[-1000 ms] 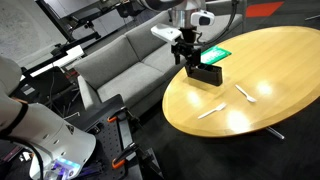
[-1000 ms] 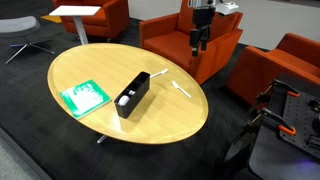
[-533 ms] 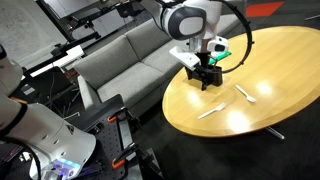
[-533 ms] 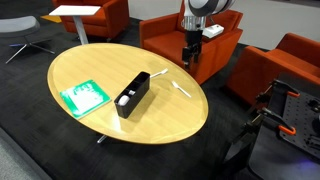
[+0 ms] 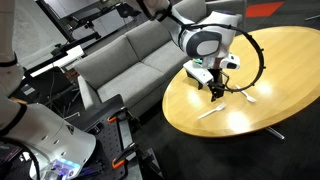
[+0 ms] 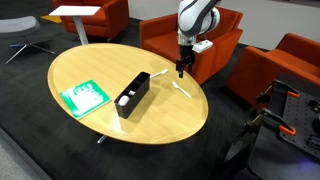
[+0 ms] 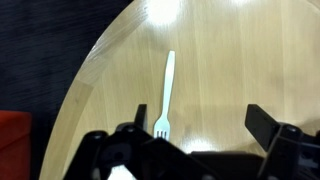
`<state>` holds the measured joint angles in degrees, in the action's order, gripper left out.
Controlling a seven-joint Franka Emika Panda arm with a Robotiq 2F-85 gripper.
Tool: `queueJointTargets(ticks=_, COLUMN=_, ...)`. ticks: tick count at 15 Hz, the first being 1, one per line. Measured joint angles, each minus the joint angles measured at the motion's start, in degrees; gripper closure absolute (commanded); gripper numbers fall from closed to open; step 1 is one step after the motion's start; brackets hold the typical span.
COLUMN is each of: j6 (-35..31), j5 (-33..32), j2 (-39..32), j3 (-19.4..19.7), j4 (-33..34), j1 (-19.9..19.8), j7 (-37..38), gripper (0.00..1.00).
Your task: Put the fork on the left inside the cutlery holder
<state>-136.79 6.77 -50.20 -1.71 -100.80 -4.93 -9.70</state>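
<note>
Since half a second ago the gripper [image 6: 181, 70] has come down and toward the cutlery holder [image 6: 134, 99]. It now hangs above the fork [image 6: 181, 90], not touching it, near the right rim of the table [image 6: 100, 65] in an exterior view. Its jaws stand wide apart and hold nothing.

In the wrist view the fingers [image 7: 262, 122] sit at the lower left and lower right of the frame. The fork [image 7: 167, 90] is slim, straight and pale whitish. It lies flat on the wood, with its handle toward the top of the frame and its tines at the bottom, between the fingers and closer to the left one.

The table edge curves from top centre down the left side, with a strip of bare wood between it and the fork and dark floor [image 7: 40, 60] beyond. Right of the fork the wood is open up to the frame's edge.

In an exterior view the holder stands well left of the fork. A second pale utensil [image 6: 160, 73] lies just off its upper end, apart from both.
</note>
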Motion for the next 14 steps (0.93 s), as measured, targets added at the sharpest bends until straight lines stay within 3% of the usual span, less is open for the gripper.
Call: queueJointTargets(ticks=14, j6=1.5, j5=-0.1, j2=-15.5, j3=0.8, j4=15.0, j1=1.1, j7=8.0, gripper=0.0)
